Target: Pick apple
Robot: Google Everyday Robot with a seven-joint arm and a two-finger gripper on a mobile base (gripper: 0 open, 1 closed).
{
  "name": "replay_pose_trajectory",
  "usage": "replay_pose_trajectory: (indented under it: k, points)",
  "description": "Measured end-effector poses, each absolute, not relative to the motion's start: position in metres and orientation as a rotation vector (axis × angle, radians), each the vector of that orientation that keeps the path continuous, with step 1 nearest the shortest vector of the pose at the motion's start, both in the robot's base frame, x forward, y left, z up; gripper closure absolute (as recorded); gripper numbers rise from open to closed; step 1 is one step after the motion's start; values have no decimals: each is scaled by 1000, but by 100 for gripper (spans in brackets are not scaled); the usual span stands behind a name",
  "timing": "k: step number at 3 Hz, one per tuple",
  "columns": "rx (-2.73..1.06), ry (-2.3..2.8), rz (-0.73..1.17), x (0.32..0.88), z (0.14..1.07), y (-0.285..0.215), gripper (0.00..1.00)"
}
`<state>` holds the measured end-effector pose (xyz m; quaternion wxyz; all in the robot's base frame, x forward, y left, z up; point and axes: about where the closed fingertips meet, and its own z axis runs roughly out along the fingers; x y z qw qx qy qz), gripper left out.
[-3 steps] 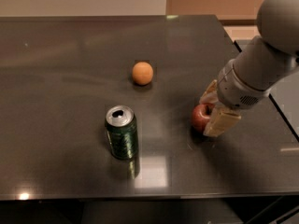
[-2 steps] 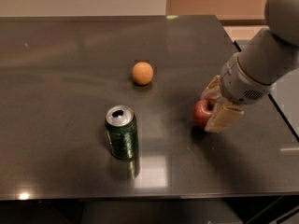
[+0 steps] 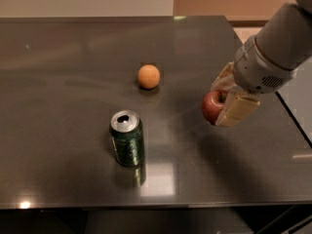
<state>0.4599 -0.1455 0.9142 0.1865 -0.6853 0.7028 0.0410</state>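
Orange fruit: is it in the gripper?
No, the orange fruit sits alone on the table, while the gripper at its right side clamps the apple.

Enters from upper right: grey arm [image 3: 287,30] sloping down and left, wrist [image 3: 258,69] tilted downward. Ends in gripper [image 3: 220,104] at right of view, pale fingers [image 3: 238,110] clamped on apple [image 3: 210,108], one on either side.

The robot arm's tool [image 3: 219,104] grips a red apple [image 3: 210,108] between its tan fingers [image 3: 237,110] above the dark table [image 3: 58,82], with a small orange fruit [image 3: 148,76] well apart to the tool's upper left and an opened green can [image 3: 126,139] standing upright to its lower left.
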Motion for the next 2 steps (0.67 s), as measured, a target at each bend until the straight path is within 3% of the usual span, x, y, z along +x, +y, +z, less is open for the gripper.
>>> replay_pose_trajectory:
  k: [2]
  points:
    - [-1948,1926,76,455,957,-138,100]
